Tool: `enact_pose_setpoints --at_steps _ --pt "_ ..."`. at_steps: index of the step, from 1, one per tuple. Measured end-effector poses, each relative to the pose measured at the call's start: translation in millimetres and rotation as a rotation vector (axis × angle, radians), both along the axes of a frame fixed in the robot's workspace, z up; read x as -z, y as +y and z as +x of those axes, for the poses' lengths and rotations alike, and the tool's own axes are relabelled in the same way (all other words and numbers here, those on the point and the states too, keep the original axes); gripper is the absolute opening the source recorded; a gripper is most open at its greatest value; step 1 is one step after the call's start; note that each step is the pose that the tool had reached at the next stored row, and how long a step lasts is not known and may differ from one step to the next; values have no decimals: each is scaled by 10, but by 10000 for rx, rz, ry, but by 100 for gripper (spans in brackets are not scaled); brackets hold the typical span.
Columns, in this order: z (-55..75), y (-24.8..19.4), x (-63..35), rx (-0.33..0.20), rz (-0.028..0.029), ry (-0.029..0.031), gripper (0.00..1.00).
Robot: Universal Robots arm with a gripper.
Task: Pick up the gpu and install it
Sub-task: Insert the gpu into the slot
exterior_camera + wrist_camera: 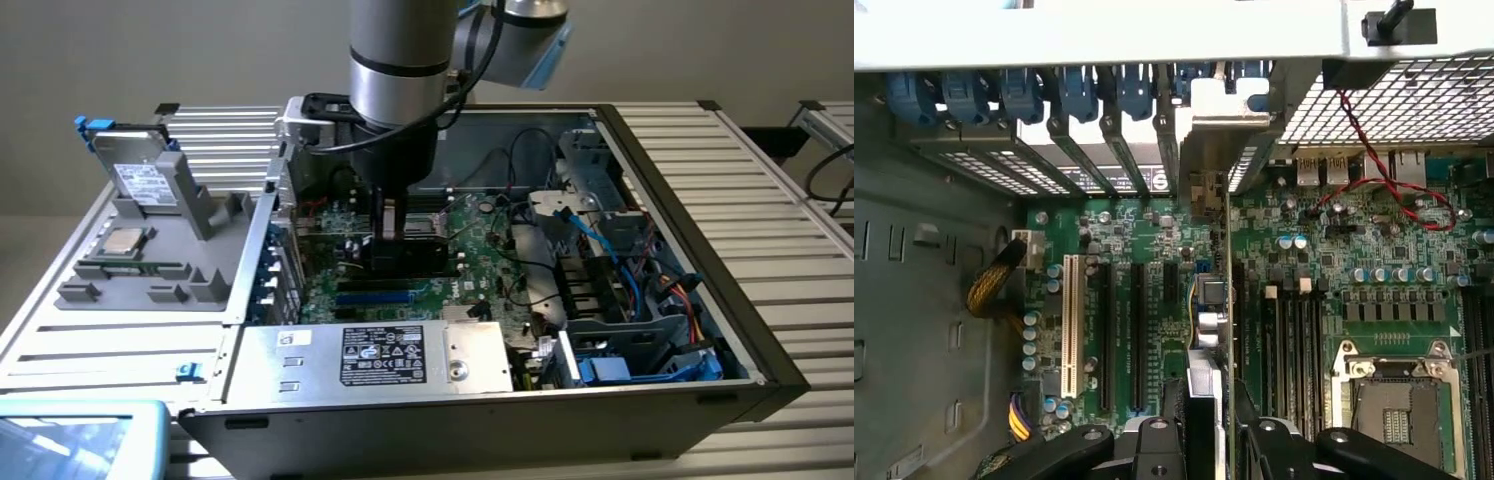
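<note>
Gpu stands edge-on above the motherboard inside the case, clamped in the gripper. To seat it well, it should probably stay upright, with its bracket flush against the case's back wall, and be pressed straight down, evenly.

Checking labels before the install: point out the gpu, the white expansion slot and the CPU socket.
gpu [1216, 160], wrist view, on its silver end bracket.
white expansion slot [1069, 320], wrist view, mid-length of the slot.
CPU socket [1394, 405], wrist view, centre of the socket.
</note>
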State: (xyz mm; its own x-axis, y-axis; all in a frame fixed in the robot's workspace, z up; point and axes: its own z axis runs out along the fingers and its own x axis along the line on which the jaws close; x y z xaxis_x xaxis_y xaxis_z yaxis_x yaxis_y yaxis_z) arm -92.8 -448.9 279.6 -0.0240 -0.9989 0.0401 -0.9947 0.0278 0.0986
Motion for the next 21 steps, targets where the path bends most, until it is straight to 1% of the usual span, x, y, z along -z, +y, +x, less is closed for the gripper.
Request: enact_pose_setpoints --at_steps 1,2,3,5,7,9,11,13,14,18,19,21 --pt "0 0 6 1 1 51 29" --pt "-1 -1 8 1 0 80 29" --pt "-2 -2 10 2 0 95 29" --pt "-5 -5 24 1 11 96 29" --pt "-12 -11 51 1 58 80 29" --pt "-18 -18 68 0 88 75 29" --pt "-22 -34 76 -1 104 76 29" --pt "-27 -48 95 2 141 70 29" --pt "-28 -58 104 0 168 68 29" --pt "-34 -84 139 1 224 64 29" --pt "-36 -88 149 1 235 64 29" --pt "-37 -94 156 0 236 66 29"
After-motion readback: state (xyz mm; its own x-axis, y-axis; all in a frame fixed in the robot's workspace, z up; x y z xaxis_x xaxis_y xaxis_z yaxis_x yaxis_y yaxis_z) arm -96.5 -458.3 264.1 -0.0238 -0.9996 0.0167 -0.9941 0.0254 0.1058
